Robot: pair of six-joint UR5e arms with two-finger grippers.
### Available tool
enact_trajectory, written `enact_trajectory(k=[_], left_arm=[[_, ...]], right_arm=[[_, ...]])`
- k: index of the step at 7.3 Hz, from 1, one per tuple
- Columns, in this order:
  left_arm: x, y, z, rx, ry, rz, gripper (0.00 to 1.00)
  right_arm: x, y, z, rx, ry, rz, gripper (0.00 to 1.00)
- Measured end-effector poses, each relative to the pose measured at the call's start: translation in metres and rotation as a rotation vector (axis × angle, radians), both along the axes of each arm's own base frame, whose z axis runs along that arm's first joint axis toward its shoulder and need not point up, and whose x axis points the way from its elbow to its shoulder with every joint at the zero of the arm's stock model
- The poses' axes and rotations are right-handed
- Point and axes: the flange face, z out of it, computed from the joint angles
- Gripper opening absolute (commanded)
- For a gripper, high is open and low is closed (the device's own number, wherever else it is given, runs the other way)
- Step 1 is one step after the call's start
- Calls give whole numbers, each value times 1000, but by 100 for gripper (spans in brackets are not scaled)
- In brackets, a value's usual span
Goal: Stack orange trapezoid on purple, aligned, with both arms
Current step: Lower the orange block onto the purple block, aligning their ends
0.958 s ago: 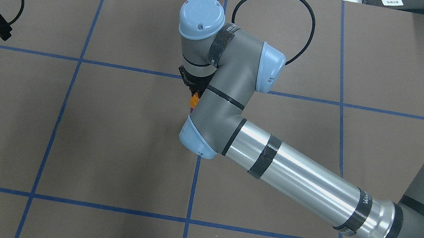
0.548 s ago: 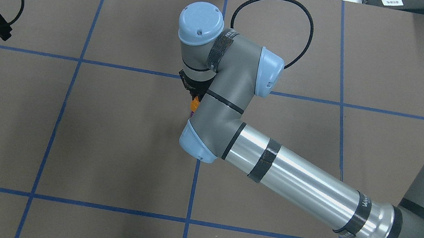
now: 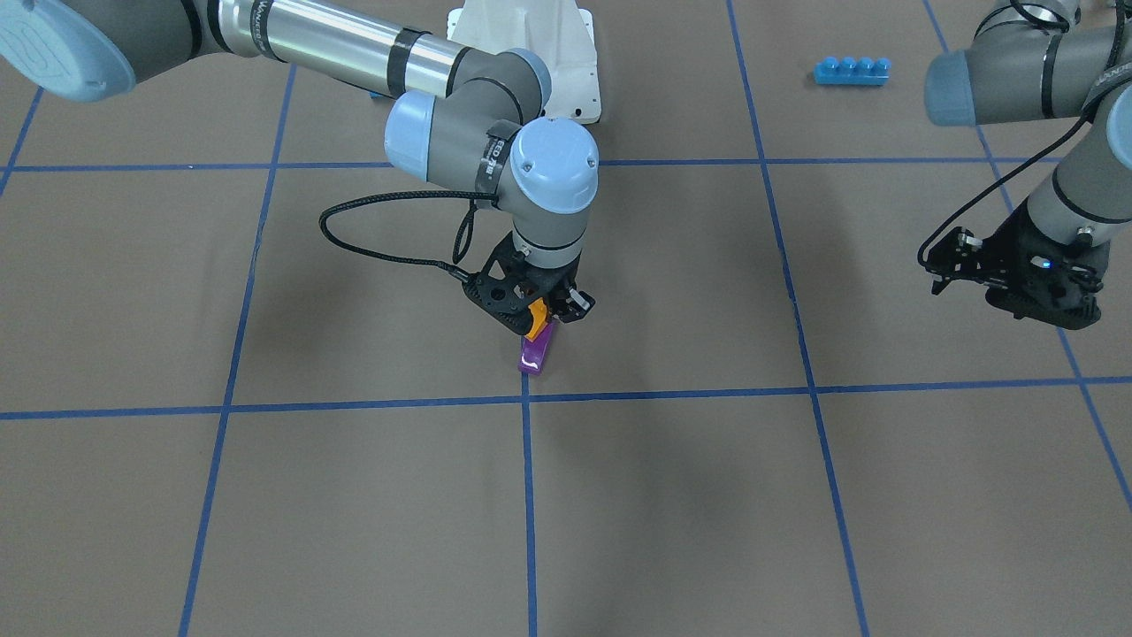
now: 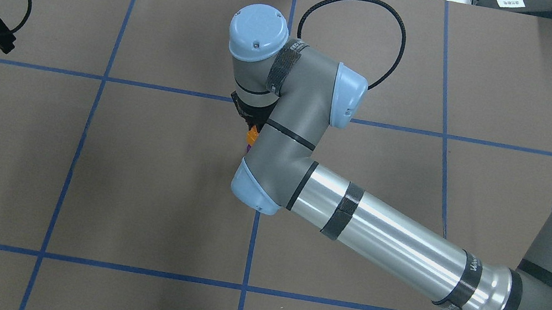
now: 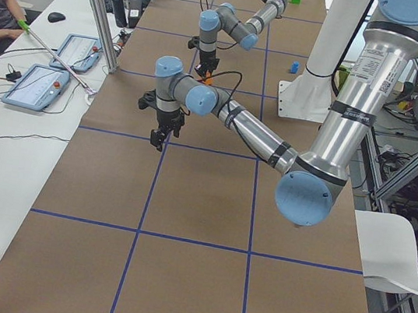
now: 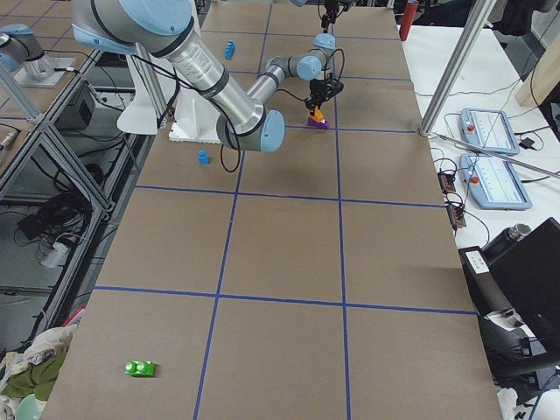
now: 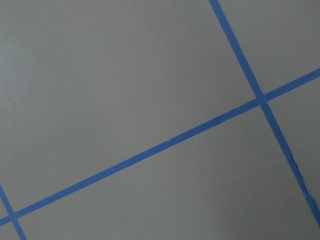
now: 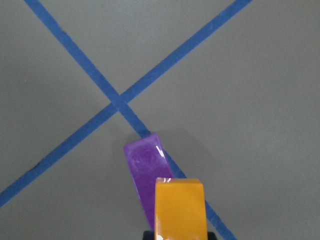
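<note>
My right gripper [image 3: 537, 320] is shut on the orange trapezoid [image 3: 536, 318] and holds it just above the purple brick [image 3: 536, 352], which lies on the brown mat by a crossing of blue tape lines. In the right wrist view the orange trapezoid [image 8: 179, 207] overlaps the near end of the purple brick [image 8: 146, 167] and sits a little to its right. In the overhead view the wrist hides most of both; only slivers of orange [image 4: 253, 131] and purple [image 4: 248, 146] show. My left gripper [image 3: 1017, 281] hangs empty far off at the table's side; it is open.
A long blue four-stud brick [image 3: 851, 70] lies near the left arm's base. A small blue brick [image 6: 203, 157] sits by the white base plate [image 3: 579, 53]. A green brick [image 6: 140, 368] lies at the right end. The left wrist view shows only mat and tape lines.
The right wrist has shifted slightly toward the robot, with the orange trapezoid still held over the purple brick. The left gripper has barely moved.
</note>
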Motion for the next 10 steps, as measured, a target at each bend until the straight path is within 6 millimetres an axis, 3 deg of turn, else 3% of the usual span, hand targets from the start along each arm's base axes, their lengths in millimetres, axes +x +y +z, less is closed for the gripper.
enact_trajectory(k=[9, 10], left_arm=[[2, -1, 6, -12, -5, 0, 100], [2, -1, 6, -13, -6, 1, 100]], right_arm=[[-6, 6, 2, 77, 22, -24, 0], [-6, 7, 2, 85, 22, -31, 18]])
